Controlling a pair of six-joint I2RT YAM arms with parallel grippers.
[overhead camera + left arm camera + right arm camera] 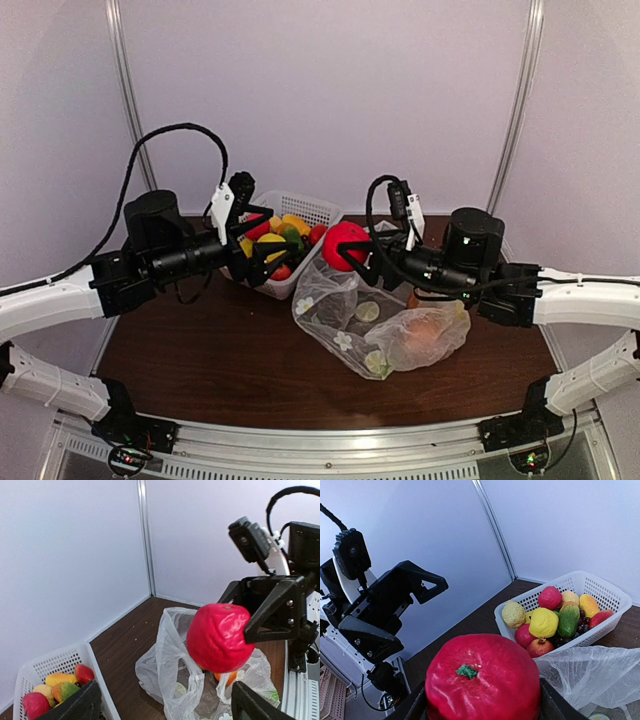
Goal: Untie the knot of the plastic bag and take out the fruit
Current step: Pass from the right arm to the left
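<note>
Fruit (343,245) apparently clear of bag (335,310) rim

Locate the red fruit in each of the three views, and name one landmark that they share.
Top external: red fruit at centre, just right of the white basket, above the plastic bag.
Left wrist: right of centre, above the bag.
Right wrist: bottom centre, filling the foreground.
Shared landmark: the white basket, at lower left in the left wrist view and at right in the right wrist view.
</note>
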